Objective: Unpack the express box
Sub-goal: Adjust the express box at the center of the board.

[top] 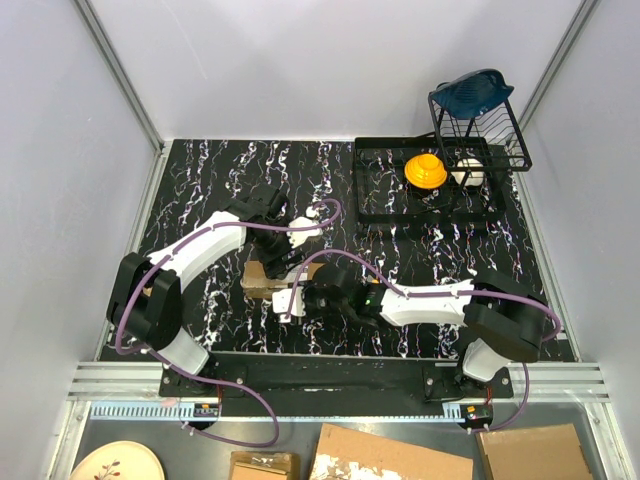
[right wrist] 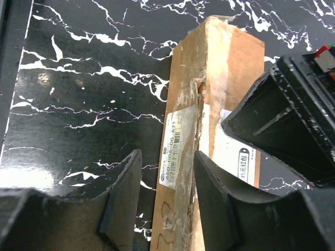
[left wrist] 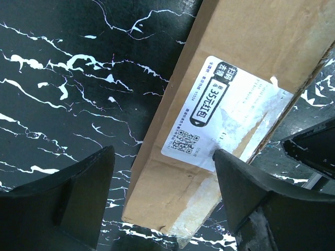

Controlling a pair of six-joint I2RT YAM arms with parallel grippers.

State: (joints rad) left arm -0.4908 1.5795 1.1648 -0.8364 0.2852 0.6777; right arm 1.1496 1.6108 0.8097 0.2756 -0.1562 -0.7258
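Observation:
The express box (top: 260, 277) is a small oblong brown carton lying on the black marbled table. In the left wrist view its taped end and white label (left wrist: 220, 112) lie between the wide-spread fingers (left wrist: 63, 201) of my left gripper (left wrist: 162, 175); the left finger stands clear of the cardboard. My right gripper (right wrist: 166, 178) hangs over the other part of the box (right wrist: 220, 68). It is open, with a taped strip carrying a barcode sticker (right wrist: 175, 146) between its fingers and a torn seam beside the right finger (right wrist: 220, 204). Both grippers (top: 272, 258) (top: 292, 300) meet at the box.
A black wire rack (top: 485, 125) with a blue item (top: 472, 90) on top stands at the back right. Beside it a black tray (top: 385, 215) holds a yellow-orange piece (top: 425, 170). Flat cardboard pieces (top: 390, 458) and a plate (top: 115, 462) lie below the table's front edge.

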